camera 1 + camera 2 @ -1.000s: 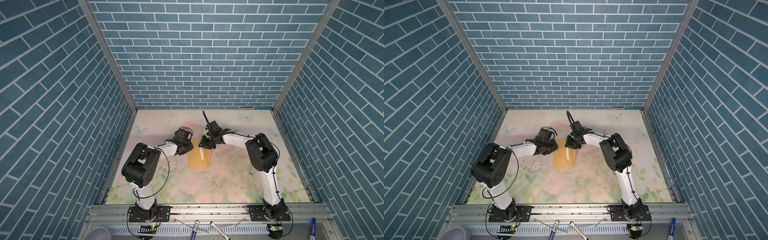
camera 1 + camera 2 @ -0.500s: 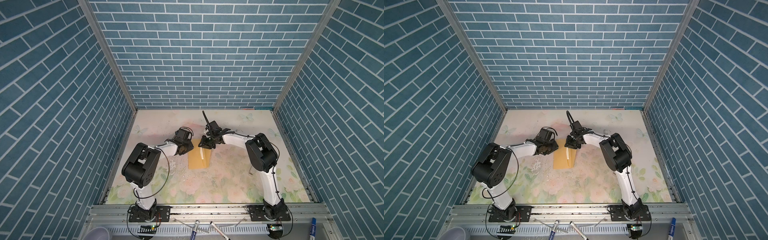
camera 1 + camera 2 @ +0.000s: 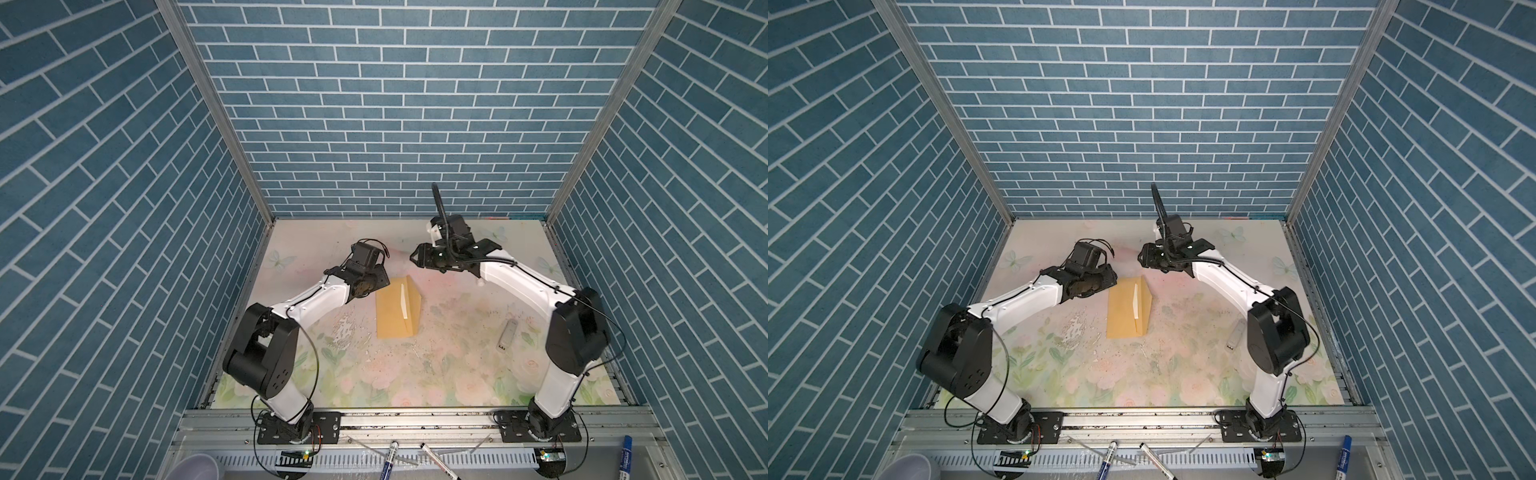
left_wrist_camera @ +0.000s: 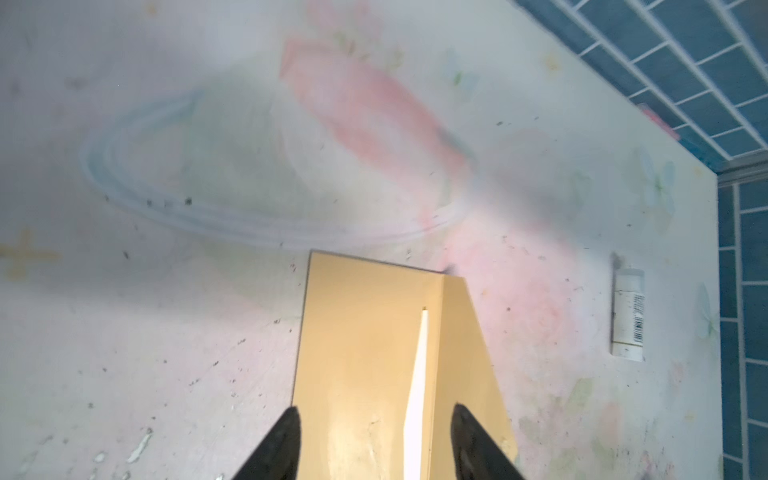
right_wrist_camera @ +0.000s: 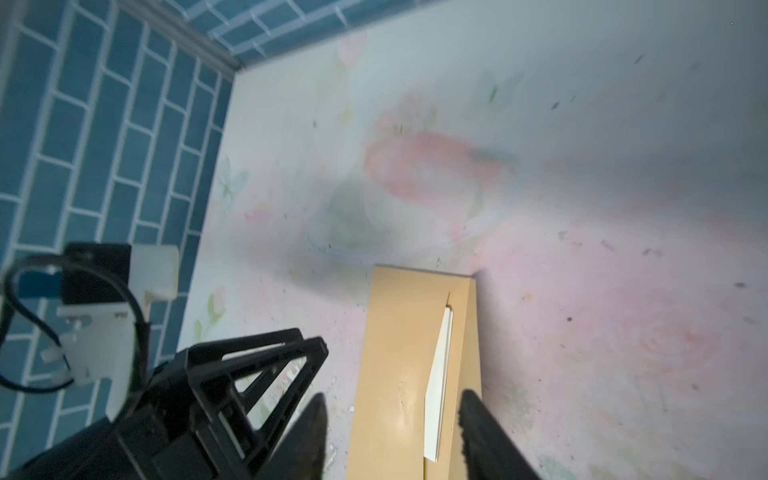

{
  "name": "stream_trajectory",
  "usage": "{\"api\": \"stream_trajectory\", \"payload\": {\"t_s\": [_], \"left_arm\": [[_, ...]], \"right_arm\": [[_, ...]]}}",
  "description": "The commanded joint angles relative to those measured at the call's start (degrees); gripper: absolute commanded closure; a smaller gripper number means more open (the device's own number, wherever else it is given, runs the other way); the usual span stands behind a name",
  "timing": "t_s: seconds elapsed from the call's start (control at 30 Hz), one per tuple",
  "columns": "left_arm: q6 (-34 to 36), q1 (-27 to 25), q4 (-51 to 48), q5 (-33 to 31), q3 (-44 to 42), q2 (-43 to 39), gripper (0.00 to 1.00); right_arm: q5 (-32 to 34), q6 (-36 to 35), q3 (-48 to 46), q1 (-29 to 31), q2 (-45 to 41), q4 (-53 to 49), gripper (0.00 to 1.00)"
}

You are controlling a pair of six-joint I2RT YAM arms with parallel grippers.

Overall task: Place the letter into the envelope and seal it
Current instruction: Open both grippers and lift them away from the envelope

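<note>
Mid-table the envelope (image 3: 392, 311) is seen flat, flap (image 3: 412, 305) half raised on its 3 o'clock side, letter (image 3: 403, 300) edge showing beneath. Jaws spread, nothing held: left gripper (image 4: 375, 409) at its 10 o'clock, right gripper (image 5: 393, 395) at 12. The letter should be tucked fully before the flap is pressed flat.

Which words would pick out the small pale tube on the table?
On the flowered table, look to the right arm's big black elbow. Beside it, toward the table's middle, lies the pale tube, alone; unlike the wide tan envelope mid-table, it is slim, whitish and barcoded.
</note>
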Motion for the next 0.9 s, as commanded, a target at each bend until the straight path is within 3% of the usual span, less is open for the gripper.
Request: {"api": "stream_trajectory", "payload": {"t_s": [0.0, 0.13, 0.23, 0.47, 0.7, 0.87], "left_arm": [[5.0, -4.3, -6.4, -5.3, 3.8, -1.4, 0.31], [7.5, -9.8, -11.1, -7.8, 10.9, 1.7, 0.24], [8.6, -13.7, -14.8, -10.0, 16.0, 5.7, 0.19], [8.4, -19.5, -20.0, -12.7, 24.1, 16.9, 0.17], [8.3, -21.2, -22.8, -17.1, 27.1, 24.7, 0.18], [8.8, -21.3, -22.7, -18.8, 27.3, 27.5, 0.29]], "right_arm": [[8.2, -6.2, -5.6, -2.5, -5.4, -2.8, 0.33], [14.1, -10.0, -10.8, -5.8, -11.7, -3.5, 0.18], [16.8, -11.4, -14.3, -9.0, -15.4, -4.1, 0.01], [16.9, -12.2, -20.1, -15.1, -21.0, -3.9, 0.01], [14.0, -11.9, -23.0, -16.7, -21.7, -1.8, 0.01], [11.7, -11.4, -23.7, -16.9, -20.5, -0.7, 0.02]]}}
